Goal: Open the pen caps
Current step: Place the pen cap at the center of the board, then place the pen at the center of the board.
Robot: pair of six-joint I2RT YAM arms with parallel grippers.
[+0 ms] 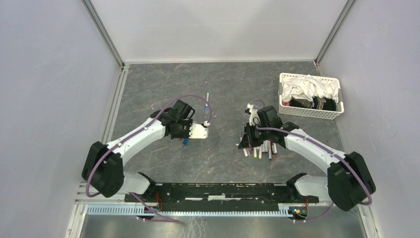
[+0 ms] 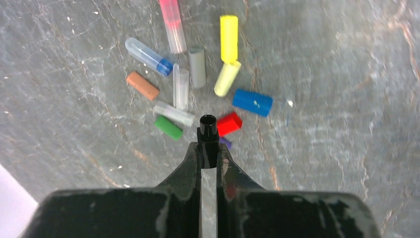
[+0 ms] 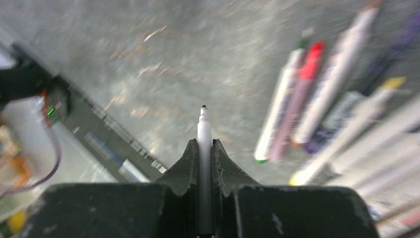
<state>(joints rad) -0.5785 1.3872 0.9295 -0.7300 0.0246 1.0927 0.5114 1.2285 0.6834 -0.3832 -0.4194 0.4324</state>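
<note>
On the table (image 1: 148, 84), left of its middle, we see the pen caps (image 2: 252, 102) scattered loose on the grey top: yellow, blue, red, green, brown, grey and clear ones lying close together. Our left gripper (image 2: 208, 151) hangs over them, its fingers clamped on a black cap (image 2: 207, 126) with its open end pointing outward. Right of the middle, toward the near edge, the pens (image 3: 317, 106) lie side by side, coloured tips showing. Our right gripper (image 3: 203, 148) is closed around one white pen (image 3: 203, 126) with a black tip. Near the far right corner stands a white basket (image 1: 307, 113) holding cloth (image 1: 309, 87)
</note>
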